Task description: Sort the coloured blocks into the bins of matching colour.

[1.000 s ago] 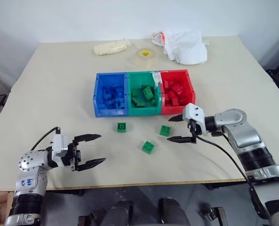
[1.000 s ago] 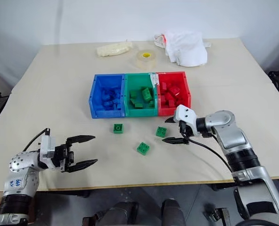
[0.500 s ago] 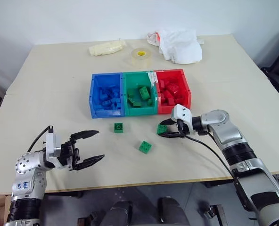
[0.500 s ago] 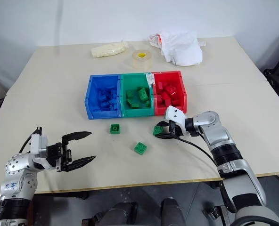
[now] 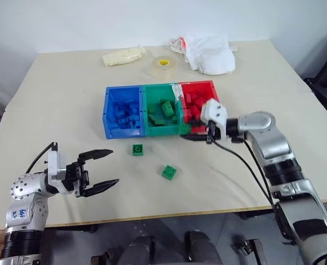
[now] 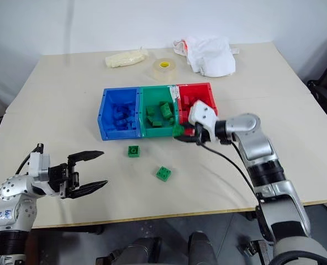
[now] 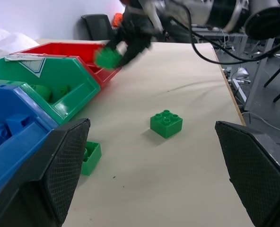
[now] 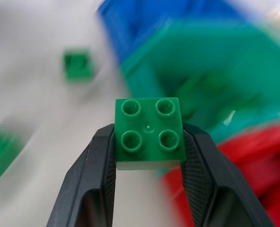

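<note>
My right gripper is shut on a small green block and holds it above the table, at the front edge of the joined bins where green meets red. The same held block shows in the left wrist view. The blue bin, green bin and red bin stand in a row, each holding blocks of its own colour. Two more green blocks lie on the table in front of the bins. My left gripper hovers open and empty near the front left.
At the back of the table are a tape roll, a crumpled white cloth and a pale cream packet. A black chair stands beyond the table. The table's front edge runs just past my arms.
My right gripper closed on the green block that lay between its fingers and lifted it up toward the bins. The left gripper stayed open and nearly in place.
</note>
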